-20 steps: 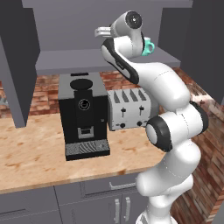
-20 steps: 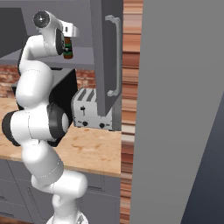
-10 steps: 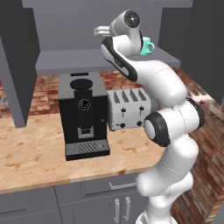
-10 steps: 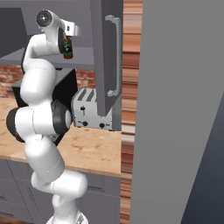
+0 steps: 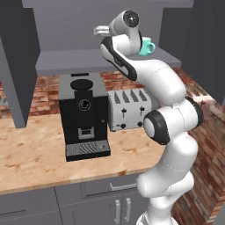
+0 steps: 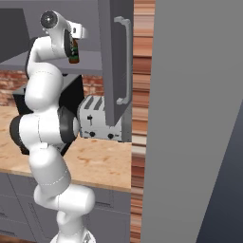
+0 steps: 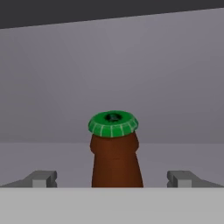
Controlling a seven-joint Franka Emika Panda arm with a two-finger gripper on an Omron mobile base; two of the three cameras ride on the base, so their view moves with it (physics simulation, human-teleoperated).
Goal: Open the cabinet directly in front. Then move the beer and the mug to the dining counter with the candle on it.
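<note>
On the left, the cabinet's [image 5: 17,66] open door hangs over the wood surface [image 5: 35,154]. A black coffee machine [image 5: 84,115] stands there, and just to its right is a silver toaster [image 5: 129,110]. Above them, on the grey inner shelf [image 5: 70,59], the arm reaches into the cabinet. The gripper [image 7: 112,178] is spread wide, with one fingertip on each side of the beer [image 7: 114,153] and neither touching it. The bottle stands upright on the shelf, green cap up, its neck between the fingertips. From the right base view the beer's label peeks out beside the wrist. Further right on the same shelf sits the mug [image 5: 146,46], upright, with its handle turned right. The other cabinet door stands open at the far right.
</note>
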